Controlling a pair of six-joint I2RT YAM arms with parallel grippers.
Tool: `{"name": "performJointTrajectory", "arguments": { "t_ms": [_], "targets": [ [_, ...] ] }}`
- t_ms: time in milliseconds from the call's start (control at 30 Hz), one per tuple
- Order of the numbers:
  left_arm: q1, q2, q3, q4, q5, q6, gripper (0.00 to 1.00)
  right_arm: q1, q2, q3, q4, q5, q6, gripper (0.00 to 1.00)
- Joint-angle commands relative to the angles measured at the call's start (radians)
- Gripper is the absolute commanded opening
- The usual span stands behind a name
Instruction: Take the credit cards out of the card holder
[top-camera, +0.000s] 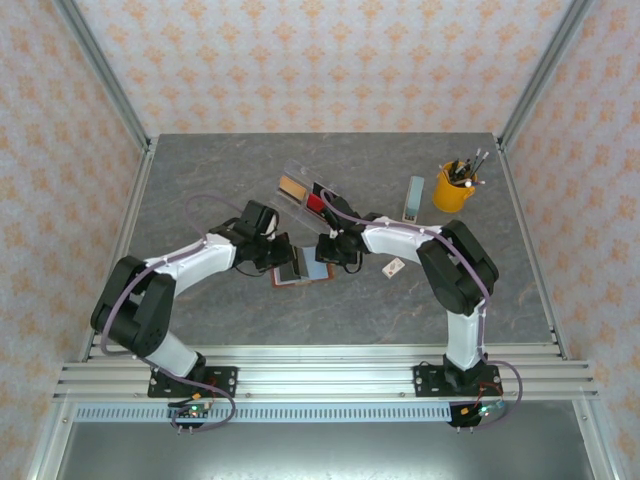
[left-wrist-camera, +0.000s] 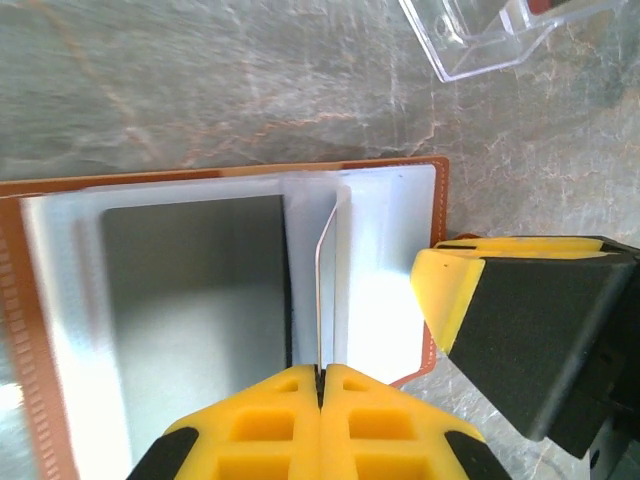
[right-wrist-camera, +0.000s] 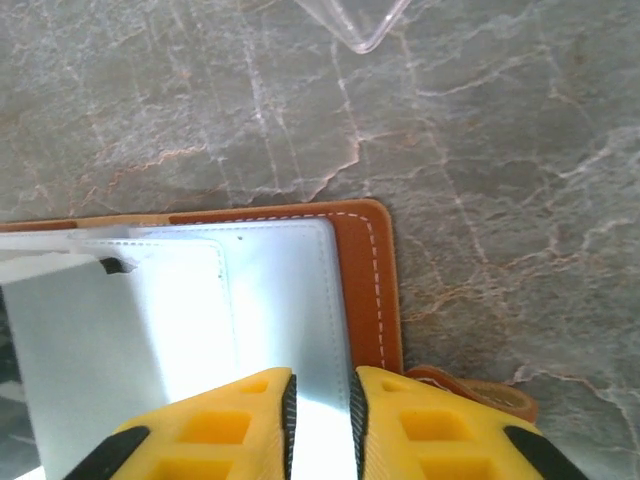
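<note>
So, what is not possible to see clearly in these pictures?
- Top view: card holder pockets, largely covered by left hand and right hand.
- Left wrist view: thin sheet at the left hand's tips, card or flap; glare washes it out.
- Right wrist view: whether the right hand grips anything; glare fills its gap.
- Wrist views: clear tray contents, cut off by top edge.

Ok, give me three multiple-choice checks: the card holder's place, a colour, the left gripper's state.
1. The card holder lies: A) on the table, nearer the arm bases than the clear tray; B) inside that tray; C) lifted off the table.
2. Its leather border is: A) black; B) orange-brown; C) green.
3. The left gripper is: A) wide open; B) idle above the tray; C) shut on a thin pale sheet.
Key: 1A, it lies flat on the stone top; 2B, stitched rim in the wrist views; 3C, its fingers meet on the sheet.
</note>
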Motion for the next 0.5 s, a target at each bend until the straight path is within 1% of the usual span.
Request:
{"name": "performJointTrajectory", "arguments": {
  "t_ms": [0,200,333,400,467],
  "targets": [
    [0.020,-0.071,0.019,-0.110,-0.065,0.058,0.00,0.001,-0.034,-0.031,-0.007,-0.049,0.003,0.27],
    [0.031,-0.116,0.055,-0.181,-0.084,0.087,0.00,-0.001,-0.118,-0.024,0.028,-0.089,0.002,0.33],
    [0.062,-0.143,0.061,-0.220,-0.095,0.111,0.00,-0.001,-0.169,-0.045,0.072,-0.123,0.014,0.37],
    [0.080,-0.167,0.057,-0.210,-0.080,0.110,0.00,-0.002,-0.199,-0.063,0.106,-0.136,0.022,0.41],
    [0.089,-0.198,0.051,-0.170,-0.047,0.094,0.00,-0.011,-0.232,-0.091,0.159,-0.159,0.045,0.50]
  ]
}}
